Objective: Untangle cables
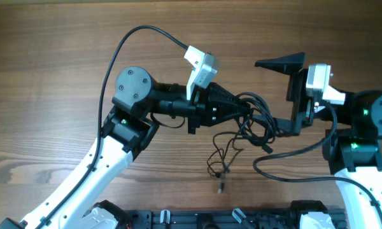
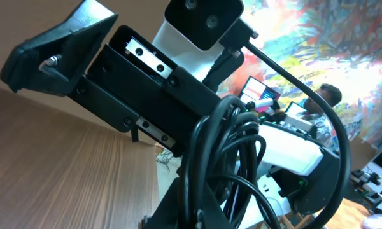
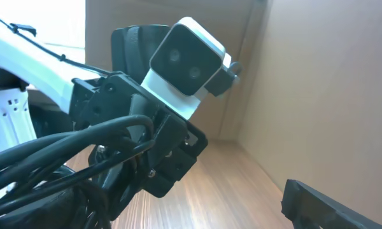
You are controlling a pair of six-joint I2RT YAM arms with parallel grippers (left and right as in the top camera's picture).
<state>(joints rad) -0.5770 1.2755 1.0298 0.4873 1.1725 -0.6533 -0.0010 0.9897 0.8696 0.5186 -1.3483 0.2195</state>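
The wooden worktop [image 1: 57, 57] bears two arms. The left claw [image 1: 245, 113] is pressed together on a bundle of black cables [image 1: 254, 121] near the middle of the worktop. The right claw [image 1: 270, 92] stands wide apart, just beside this bundle. Thin strands run down to a small plug [image 1: 221, 187].

Gripping a looped bunch of black cables [image 2: 232, 159] in shut jaws at the bottom edge. Facing the right gripper [image 2: 146, 102] close behind, its jaws spread wide, one finger [image 2: 51, 54] jutting up-left, with a white camera module [image 2: 204, 19] on top. Looking across the wood-grain worktop [image 2: 63, 178] toward a colourful mural [image 2: 344, 38], a monitor [image 2: 258, 89] and a person [image 2: 328, 95].
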